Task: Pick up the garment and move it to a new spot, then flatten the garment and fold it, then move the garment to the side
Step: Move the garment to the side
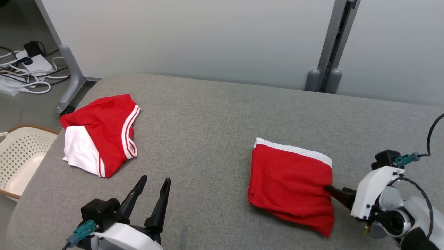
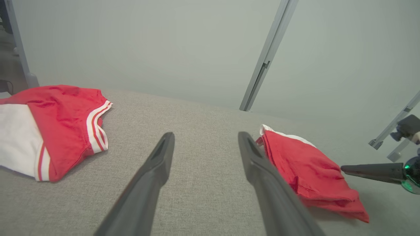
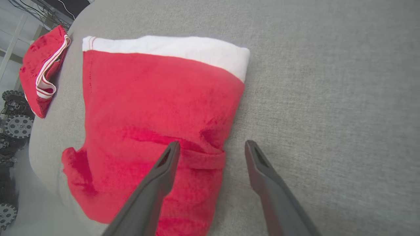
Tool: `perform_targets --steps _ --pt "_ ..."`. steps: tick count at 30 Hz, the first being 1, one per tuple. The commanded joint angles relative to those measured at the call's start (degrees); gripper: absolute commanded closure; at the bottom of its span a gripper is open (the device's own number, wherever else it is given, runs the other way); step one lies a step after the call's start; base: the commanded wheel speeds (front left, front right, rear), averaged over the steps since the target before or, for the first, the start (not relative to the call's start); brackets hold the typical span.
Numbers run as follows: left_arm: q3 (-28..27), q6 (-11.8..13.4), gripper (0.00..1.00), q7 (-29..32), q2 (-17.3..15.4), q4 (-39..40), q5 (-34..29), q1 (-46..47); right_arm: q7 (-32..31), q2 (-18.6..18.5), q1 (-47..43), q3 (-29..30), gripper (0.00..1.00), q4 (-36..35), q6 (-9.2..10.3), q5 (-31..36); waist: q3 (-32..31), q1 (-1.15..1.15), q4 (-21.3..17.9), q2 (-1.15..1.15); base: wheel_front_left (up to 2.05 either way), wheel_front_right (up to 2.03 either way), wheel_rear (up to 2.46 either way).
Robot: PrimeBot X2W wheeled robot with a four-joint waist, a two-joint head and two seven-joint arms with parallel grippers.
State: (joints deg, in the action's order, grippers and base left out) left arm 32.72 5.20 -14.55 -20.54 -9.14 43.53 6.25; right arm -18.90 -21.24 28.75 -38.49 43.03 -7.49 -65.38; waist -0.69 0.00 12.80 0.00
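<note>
The garment lies folded on the right part of the grey table. It is red with a white band along its far edge. My right gripper is open at the garment's right edge. In the right wrist view one finger hangs over the red cloth and the other over bare table, and nothing is held. My left gripper stands open and empty near the table's front edge, left of the garment.
A second red and white garment lies folded at the table's far left. A cream perforated basket stands on the floor off the left edge, with cables behind it. Grey partition posts rise beyond the far edge.
</note>
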Motion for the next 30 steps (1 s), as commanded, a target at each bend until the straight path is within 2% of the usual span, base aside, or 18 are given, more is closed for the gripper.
perform_targets --steps 1,10,17,18,19,20,25,30 --pt "-0.1 -0.2 0.00 0.1 -0.1 -0.1 0.0 1.0 -1.5 -0.1 1.4 0.2 0.00 1.4 -0.03 -0.7 0.4 0.00 0.5 0.00 0.00 0.00 0.00" --pt "-0.2 -0.4 0.00 -0.1 0.3 -0.4 -0.3 1.8 -8.6 2.3 5.1 4.0 0.00 9.6 -0.03 -6.3 2.3 0.00 2.4 0.00 0.00 0.00 0.00" --pt "-0.4 -0.9 0.00 -0.3 0.5 -1.0 -0.4 2.9 -8.4 3.5 5.6 4.4 0.00 12.6 -0.01 -7.9 3.6 0.00 3.7 0.00 0.00 0.00 0.00" --pt "-0.4 -1.0 0.00 -0.3 0.5 -1.1 -0.4 3.0 -8.3 3.6 5.5 4.4 0.53 12.9 -0.01 -7.9 3.7 0.00 3.8 0.00 0.00 0.00 0.00" --pt "-0.5 -1.1 0.00 -0.3 0.5 -1.3 -0.4 2.9 -8.2 3.7 5.5 4.3 0.84 13.1 -0.01 -7.9 3.7 0.00 4.0 0.00 0.00 0.00 0.00" --pt "-0.5 -1.0 0.00 -0.3 0.5 -1.4 -0.4 2.7 -7.9 3.7 5.4 4.3 1.00 13.1 -0.01 -7.9 3.6 0.00 4.0 0.00 0.00 0.00 0.00" --pt "-0.6 -0.6 0.00 -0.4 0.4 -1.5 -0.5 2.2 -6.4 3.2 5.2 3.7 1.00 11.2 -0.03 -7.9 3.0 0.00 3.8 0.00 0.00 0.00 0.00" --pt "-0.5 -0.8 0.00 -0.4 0.4 -1.3 -0.5 2.0 -1.4 1.2 6.0 1.3 1.00 5.5 -0.03 -5.3 2.7 0.00 2.5 0.00 0.00 0.00 0.00"
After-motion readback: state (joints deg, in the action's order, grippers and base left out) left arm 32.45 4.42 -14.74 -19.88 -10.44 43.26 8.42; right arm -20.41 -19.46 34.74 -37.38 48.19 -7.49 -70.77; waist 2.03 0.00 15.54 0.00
